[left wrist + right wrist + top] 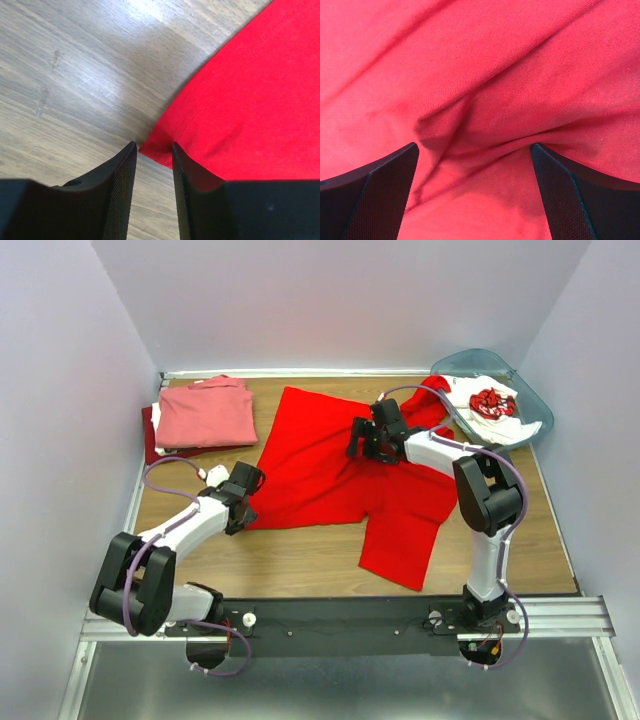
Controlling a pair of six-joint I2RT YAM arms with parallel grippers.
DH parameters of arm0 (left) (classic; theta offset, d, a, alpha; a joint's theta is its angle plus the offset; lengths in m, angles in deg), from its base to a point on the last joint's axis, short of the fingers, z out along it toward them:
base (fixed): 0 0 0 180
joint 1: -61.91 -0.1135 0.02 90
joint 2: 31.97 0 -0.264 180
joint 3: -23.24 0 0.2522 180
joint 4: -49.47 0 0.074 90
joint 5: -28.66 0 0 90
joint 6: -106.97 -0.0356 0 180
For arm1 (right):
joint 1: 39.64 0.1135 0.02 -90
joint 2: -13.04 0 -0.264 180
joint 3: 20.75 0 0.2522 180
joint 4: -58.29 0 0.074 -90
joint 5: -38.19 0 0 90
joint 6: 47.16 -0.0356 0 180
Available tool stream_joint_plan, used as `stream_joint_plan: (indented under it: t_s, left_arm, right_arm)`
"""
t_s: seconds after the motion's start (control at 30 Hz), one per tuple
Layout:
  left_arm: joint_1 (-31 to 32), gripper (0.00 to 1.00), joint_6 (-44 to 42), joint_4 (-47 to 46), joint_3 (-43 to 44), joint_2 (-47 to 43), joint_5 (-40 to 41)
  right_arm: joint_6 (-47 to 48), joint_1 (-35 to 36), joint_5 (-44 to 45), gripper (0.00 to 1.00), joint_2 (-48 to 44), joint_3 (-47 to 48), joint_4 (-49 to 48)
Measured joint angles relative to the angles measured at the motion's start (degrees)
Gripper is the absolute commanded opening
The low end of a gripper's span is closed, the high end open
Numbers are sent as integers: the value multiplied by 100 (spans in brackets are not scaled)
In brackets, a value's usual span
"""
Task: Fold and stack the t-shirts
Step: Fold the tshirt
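**A:** Which step was it?

**B:** The very start of a fold, I judged; the bright red t-shirt lay open and rumpled on the middle of the table, one sleeve trailing toward the near right; no part was doubled over.

**A:** And the arms?

**B:** The left gripper sat low at the shirt's near left corner; its fingers were drawn close with a thin gap, the hem's tip at the mouth of that gap, not clamped as far as I could see. Farther in, the right gripper hung over a wrinkle, fingers spread wide, gripping nothing.

**A:** The next move?

**B:** Probably both closing on cloth, then drawing it flat; the thin corner could slip.

**A:** The others?

**B:** Far left, the salmon-pink t-shirt lay folded on the darker red t-shirt; far right, the white t-shirt waited in the teal bin.
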Motion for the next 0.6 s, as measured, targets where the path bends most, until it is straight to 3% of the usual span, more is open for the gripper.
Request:
stream_joint_plan:
  t_s: [0.07,0.1,0.13,0.2,0.23,0.27,0.6]
  left_arm:
    - [0,33,-2,-55,-2,52,0]
    - [0,25,-20,-85,-2,92,-2]
    - [0,25,-33,-114,4,127,0]
    - [0,14,-61,-201,4,151,-2]
    - [0,3,-76,-256,4,166,-4]
    - [0,0,-92,-297,4,173,-11]
    - [-31,0,-483,-380,299,304,-42]
  right_arm:
    - [-2,0,0,100,-4,0,0]
    - [-2,0,0,100,-4,0,0]
    - [-2,0,0,100,-9,0,2]
    - [-4,0,0,100,-15,-2,2]
    - [-2,0,0,100,-22,-4,4]
    - [-2,0,0,100,-33,-13,13]
    - [-2,0,-31,99,-844,-516,638]
